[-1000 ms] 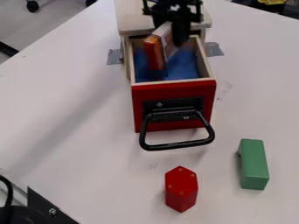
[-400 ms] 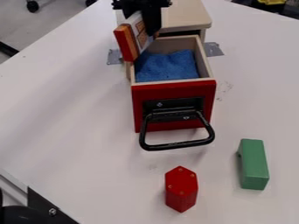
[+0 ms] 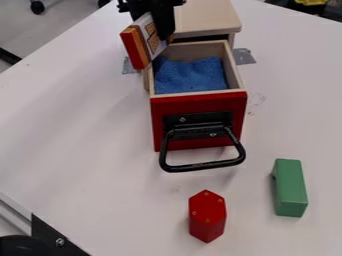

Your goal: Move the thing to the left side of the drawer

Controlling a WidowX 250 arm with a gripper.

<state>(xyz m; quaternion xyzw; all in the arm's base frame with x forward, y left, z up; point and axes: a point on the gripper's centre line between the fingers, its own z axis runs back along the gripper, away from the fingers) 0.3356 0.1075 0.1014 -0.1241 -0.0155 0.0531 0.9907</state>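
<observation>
- You have the task's thing, a block (image 3: 137,47) with a red and orange edge and a white face bearing brown patches, at the rear left corner of the drawer as you view it; it is tilted, its lower end outside the drawer's left wall.
- Your gripper (image 3: 159,27) is closed on that block, gripping its upper part; it hangs at the top of the view, in front of the wooden cabinet (image 3: 207,19).
- Your drawer (image 3: 230,67) stands pulled out; its walls are pale wood, its front red, its handle (image 3: 204,166) black; a blue cloth (image 3: 190,76) lies inside.
- Grey tape (image 3: 244,56) shows beside the cabinet's right side.
- On the white table (image 3: 80,130), a red six-sided block (image 3: 207,215) stands upright in front of the handle, apart from it; a long green block (image 3: 290,187) lies farther right, well apart from your gripper.
- A black bracket (image 3: 50,237) with a screw sits at the lower left.
</observation>
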